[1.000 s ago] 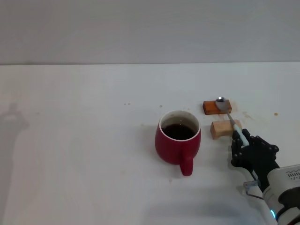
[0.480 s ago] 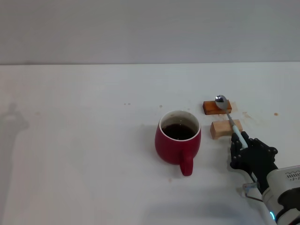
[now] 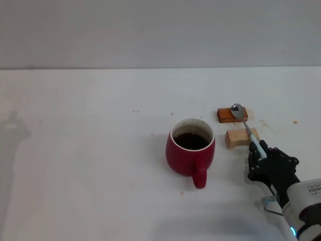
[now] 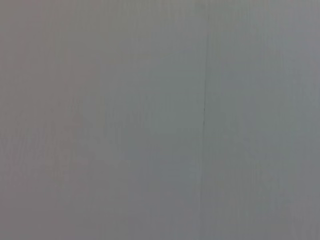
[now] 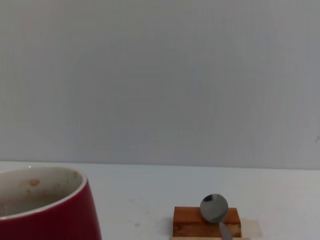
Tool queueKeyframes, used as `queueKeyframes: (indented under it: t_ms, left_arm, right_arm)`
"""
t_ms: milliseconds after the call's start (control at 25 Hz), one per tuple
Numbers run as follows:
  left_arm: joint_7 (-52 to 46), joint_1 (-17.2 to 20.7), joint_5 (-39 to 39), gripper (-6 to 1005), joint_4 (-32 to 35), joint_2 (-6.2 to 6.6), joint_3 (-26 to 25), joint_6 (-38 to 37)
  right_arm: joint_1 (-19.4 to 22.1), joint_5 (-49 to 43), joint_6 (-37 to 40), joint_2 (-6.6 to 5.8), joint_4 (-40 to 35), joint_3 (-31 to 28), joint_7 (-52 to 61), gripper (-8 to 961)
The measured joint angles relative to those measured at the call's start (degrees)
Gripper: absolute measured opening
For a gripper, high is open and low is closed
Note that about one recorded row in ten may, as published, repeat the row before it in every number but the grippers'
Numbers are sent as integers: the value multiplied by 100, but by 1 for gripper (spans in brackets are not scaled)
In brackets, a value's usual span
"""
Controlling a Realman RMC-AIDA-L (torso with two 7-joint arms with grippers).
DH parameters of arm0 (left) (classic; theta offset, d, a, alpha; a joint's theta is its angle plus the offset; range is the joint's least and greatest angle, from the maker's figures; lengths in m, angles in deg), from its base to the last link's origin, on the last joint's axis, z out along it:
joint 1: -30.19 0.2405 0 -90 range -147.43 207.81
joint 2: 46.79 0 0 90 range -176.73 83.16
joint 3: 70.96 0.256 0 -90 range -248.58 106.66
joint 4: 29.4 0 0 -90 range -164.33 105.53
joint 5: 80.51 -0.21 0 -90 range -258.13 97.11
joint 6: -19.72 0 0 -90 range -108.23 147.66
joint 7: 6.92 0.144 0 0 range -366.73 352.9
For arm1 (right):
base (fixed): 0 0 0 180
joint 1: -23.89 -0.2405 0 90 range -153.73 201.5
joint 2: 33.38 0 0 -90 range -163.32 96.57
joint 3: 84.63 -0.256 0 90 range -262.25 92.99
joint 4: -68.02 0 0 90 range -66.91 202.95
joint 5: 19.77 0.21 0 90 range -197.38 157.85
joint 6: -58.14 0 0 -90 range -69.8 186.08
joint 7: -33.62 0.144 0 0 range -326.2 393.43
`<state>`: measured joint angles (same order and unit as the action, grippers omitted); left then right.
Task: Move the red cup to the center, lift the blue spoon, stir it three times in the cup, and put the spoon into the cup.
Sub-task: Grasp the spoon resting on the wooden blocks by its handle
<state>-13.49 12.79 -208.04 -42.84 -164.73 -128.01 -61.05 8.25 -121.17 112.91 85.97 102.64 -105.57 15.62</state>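
Sitting on the table (image 3: 90, 165) are one red cup (image 3: 190, 153), one blue spoon (image 3: 246, 125), and two wooden blocks: one orange-brown block (image 3: 225, 115) and one tan block (image 3: 236, 138).

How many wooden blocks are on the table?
2. The orange-brown block sits under the spoon's bowl; the tan block sits nearer the right gripper, under the spoon's neck. None seems hidden.
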Motion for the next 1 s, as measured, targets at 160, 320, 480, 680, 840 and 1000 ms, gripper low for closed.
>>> queueKeyframes:
  t_ms: [160,320,480,680,840,1000]
  left_arm:
    - [-2,0,-13,38,0,-5,0,4]
    - [-2,3,-20,38,-9,-9,0,7]
    - [-2,14,-24,39,-31,-16,0,9]
    - [3,-1,-33,39,-31,-18,0,26]
    - [9,-8,-35,40,-34,-18,1,35]
    - [11,-9,-35,40,-42,-18,1,36]
  right_arm:
    - [26,-1,40,-16,3,-19,0,162]
    - [26,-3,37,-18,-8,-19,-1,161]
    - [24,-18,40,-17,-53,20,-2,160]
    - [-7,-28,164,-14,-136,44,-8,159]
    - [-11,-31,263,-17,-156,46,-9,158]
    - [-41,-32,317,-18,-172,47,-11,158]
